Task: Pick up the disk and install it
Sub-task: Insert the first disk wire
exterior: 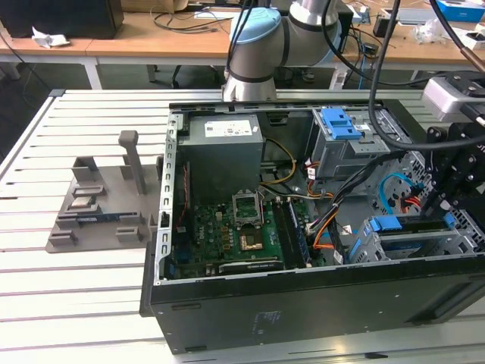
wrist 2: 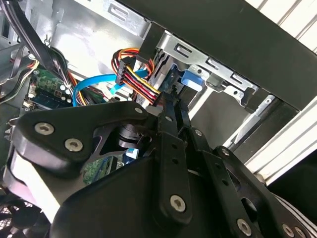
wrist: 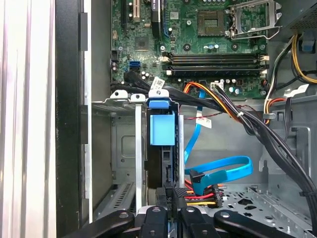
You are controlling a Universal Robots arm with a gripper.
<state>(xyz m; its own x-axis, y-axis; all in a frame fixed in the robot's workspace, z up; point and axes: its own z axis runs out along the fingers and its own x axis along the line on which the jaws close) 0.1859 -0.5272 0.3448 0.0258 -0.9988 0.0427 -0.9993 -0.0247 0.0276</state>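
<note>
Disk [wrist: 162, 148] upright in drive cage [wrist: 121, 148] slot inside case; fingers [wrist: 171, 196] narrow, pinching its edge.

The robot arm [exterior: 261, 45] is made of fat round silver tubes. Its joints wear soft light blue caps. Black cables [exterior: 377, 68] hang along the arm in the exterior view. Near its end sits a pale grey box [exterior: 453, 95] with rounded corners. The hand [wrist 2: 171, 111] is black all over. In the second wrist view it has long flat black bars and wide smooth black plates. Round silver screws [wrist 2: 44, 128] shine on the plates and bars. In the first wrist view the black bars carry silver screws too.
</note>
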